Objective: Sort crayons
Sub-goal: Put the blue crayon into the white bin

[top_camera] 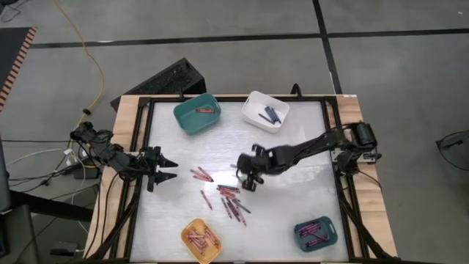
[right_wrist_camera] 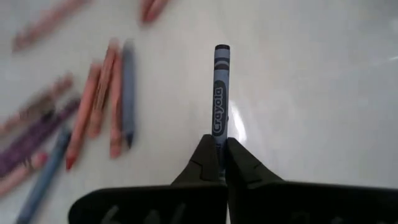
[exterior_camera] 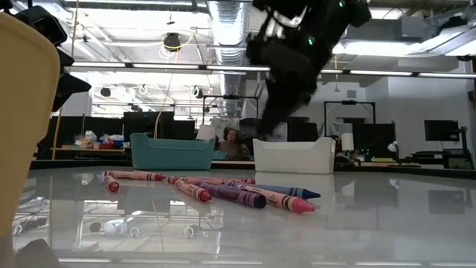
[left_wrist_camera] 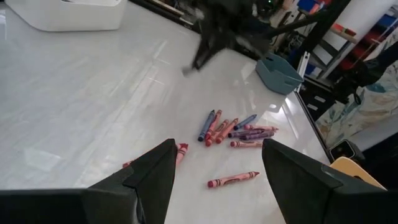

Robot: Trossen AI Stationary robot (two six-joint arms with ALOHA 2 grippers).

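Loose crayons [top_camera: 227,199], red, pink, purple and blue, lie flat in a scatter on the white table top, a little toward its near edge; they also show in the low view [exterior_camera: 223,190] and the left wrist view [left_wrist_camera: 233,132]. My right gripper [top_camera: 248,178] hangs over the table's middle, just beyond the scatter, shut on a grey-blue crayon [right_wrist_camera: 221,87]. My left gripper [top_camera: 167,170] waits open at the table's left edge, with nothing between its fingers [left_wrist_camera: 155,177]. My right gripper pinches the grey-blue crayon by one end [right_wrist_camera: 218,138] between its two fingertips. The crayon lies along the fingers and sticks out ahead of them, most of its length free. The fingers slant down from the table's right side. The crayon is lifted clear of the table.
Four small bins stand around the scatter: teal [top_camera: 198,114] at the far left, white [top_camera: 265,111] at the far middle, yellow [top_camera: 201,240] at the near left, grey-blue [top_camera: 316,233] at the near right, each with crayons inside. A black frame [top_camera: 143,147] rims the table.
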